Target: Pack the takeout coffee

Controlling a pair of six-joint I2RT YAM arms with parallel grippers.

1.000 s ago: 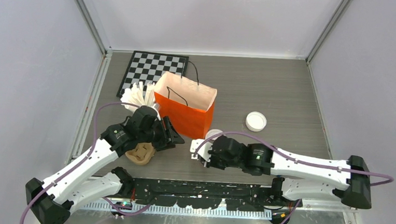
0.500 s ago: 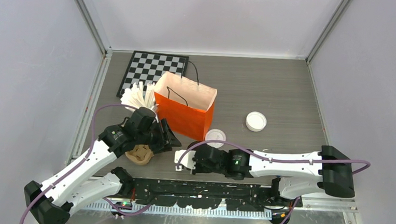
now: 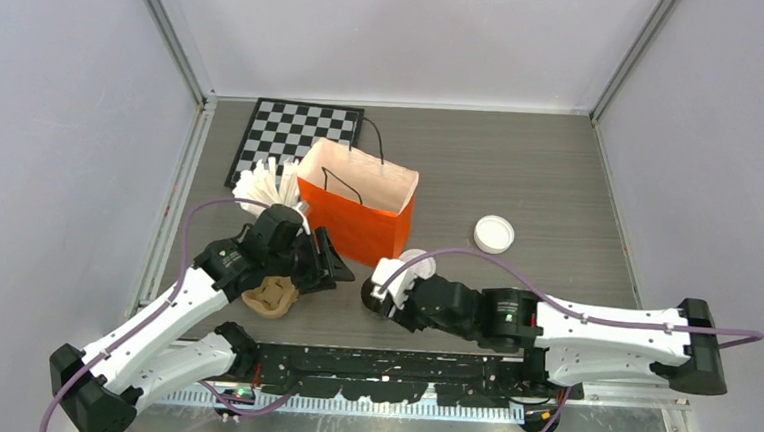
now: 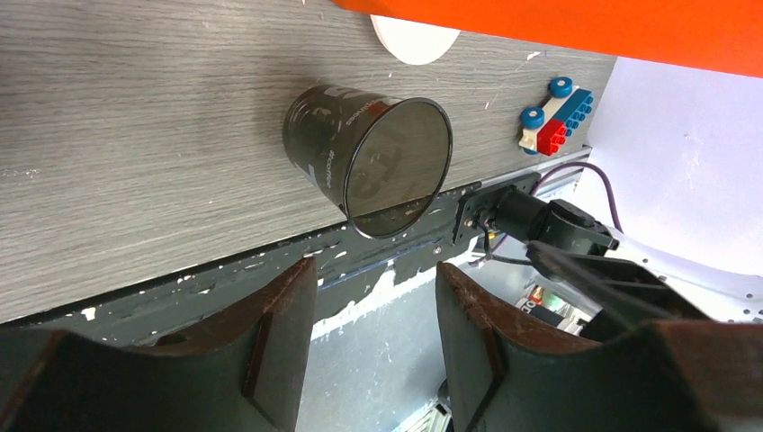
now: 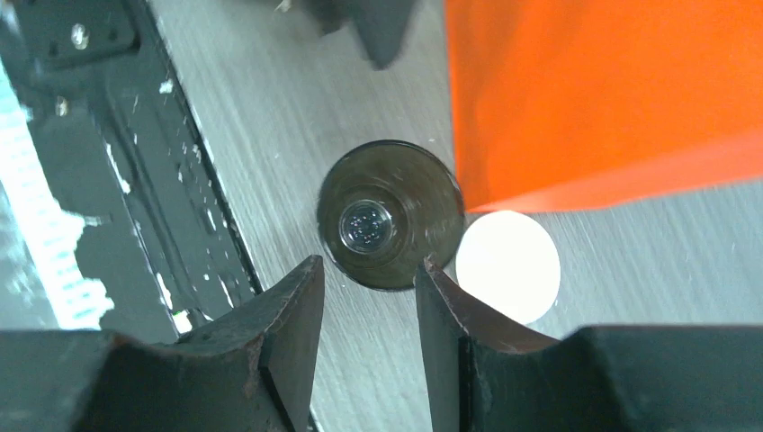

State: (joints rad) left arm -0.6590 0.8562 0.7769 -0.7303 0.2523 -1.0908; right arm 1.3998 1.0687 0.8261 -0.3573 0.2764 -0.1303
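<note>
1. The black cup (image 5: 389, 214) stood upright and uncapped on the table (image 5: 270, 108), close to its near edge, with its mouth up and its long axis vertical.
2. A white lid (image 5: 507, 265) lay flat just beside the cup, on the side away from that edge. Whether the two touched could not be told. The orange bag (image 5: 612, 90) stood just behind both, its lower corner near the cup.
3. The right claw (image 5: 369, 264) hung directly over the cup and was tilted well off vertical. Its fingers stood spread with nothing between them, and the cup sat lower than their tips.
4. The left claw (image 4: 376, 268) sat off to the cup's left and pointed across the table at its side. Its jaws were likewise parted and empty, clear of the cup.
5. A second lid (image 3: 494, 234) lay well apart to the right.
6. The right arm looked the nearer. With that claw tilted well off the cup's axis, it needed to turn more downward to bring the fingers onto opposite walls. The neighbouring lid and the bag's corner left little room on that side.
</note>
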